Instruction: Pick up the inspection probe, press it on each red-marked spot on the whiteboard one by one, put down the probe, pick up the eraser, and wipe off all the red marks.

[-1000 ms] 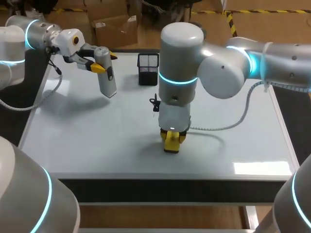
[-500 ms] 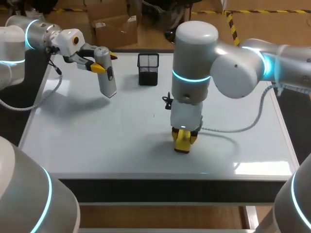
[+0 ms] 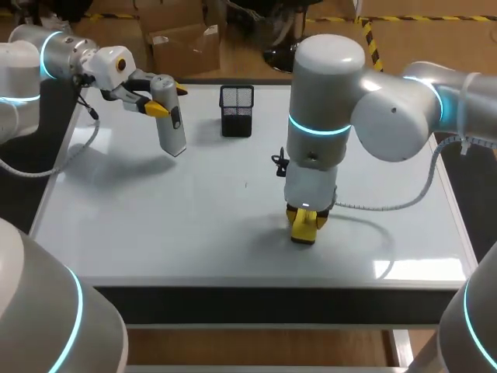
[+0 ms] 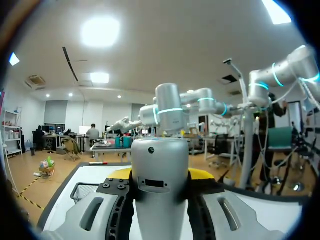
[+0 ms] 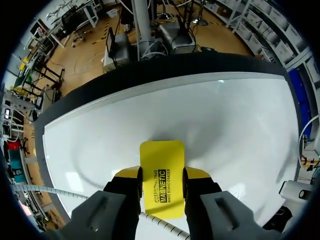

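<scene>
The left hand is up in the air over the far left corner of the tabletop. Its two fingers are clamped on the gray probe, one on each side, and the probe hangs down without touching the whiteboard. So the probe has not been put down yet, though the task says to do that before wiping.

A black wire basket stands at the far edge, near the middle.

The right hand is down near the front edge, a little right of the middle. Its fingers squeeze the yellow eraser from both sides, and the eraser looks pressed flat on the whiteboard.

I see no red marks anywhere on the whiteboard. I think the pressing is done and the wiping is at its end or close to it. A mark could hide under the right arm. The probe is yet to be set down.
</scene>
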### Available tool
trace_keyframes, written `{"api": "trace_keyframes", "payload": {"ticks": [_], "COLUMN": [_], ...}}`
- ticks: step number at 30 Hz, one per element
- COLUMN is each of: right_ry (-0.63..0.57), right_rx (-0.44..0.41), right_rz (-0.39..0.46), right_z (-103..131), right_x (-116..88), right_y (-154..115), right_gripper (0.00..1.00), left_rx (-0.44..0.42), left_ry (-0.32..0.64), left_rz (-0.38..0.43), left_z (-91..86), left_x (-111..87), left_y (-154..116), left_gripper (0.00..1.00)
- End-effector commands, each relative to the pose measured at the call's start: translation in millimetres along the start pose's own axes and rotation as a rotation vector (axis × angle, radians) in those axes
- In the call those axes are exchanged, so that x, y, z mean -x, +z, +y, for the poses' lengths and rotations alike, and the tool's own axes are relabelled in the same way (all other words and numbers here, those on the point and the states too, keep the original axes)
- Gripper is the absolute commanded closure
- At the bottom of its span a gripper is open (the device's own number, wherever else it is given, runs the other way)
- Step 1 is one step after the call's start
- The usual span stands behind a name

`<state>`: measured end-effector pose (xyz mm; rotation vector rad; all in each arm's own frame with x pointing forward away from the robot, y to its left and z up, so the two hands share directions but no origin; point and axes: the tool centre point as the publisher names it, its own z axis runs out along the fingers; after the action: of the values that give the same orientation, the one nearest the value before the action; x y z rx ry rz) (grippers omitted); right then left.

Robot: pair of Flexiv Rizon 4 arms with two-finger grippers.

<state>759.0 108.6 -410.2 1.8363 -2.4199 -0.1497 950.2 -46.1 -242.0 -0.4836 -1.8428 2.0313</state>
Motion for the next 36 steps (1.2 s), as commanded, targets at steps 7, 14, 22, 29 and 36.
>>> {"api": "trace_keyframes", "payload": {"ticks": [7, 14, 22, 29, 36], "right_ry": [-0.075, -0.078, -0.078, -0.092, -0.143], "right_rx": [-0.046, -0.057, -0.057, -0.064, -0.083], "right_rz": [0.047, 0.045, 0.045, 0.052, 0.071], "right_z": [-7, -9, -9, -19, -61], "right_x": [10, 11, 11, 13, 17], "right_y": [-49, -54, -54, -57, -67], "right_gripper": [1.00, 1.00, 1.00, 1.00, 1.00], "left_rx": [0.001, 0.001, 0.001, 0.001, 0.001], "left_ry": [-0.001, -0.001, -0.001, -0.001, -0.001], "left_rz": [0.004, 0.004, 0.004, 0.004, 0.004], "left_z": [-1.3, -1.3, -1.3, -1.3, -1.3], "left_x": [0.9, 0.9, 0.9, 0.9, 0.9], "left_y": [-1, -1, -1, -1, -1], "left_gripper": [1.00, 1.00, 1.00, 1.00, 1.00]}}
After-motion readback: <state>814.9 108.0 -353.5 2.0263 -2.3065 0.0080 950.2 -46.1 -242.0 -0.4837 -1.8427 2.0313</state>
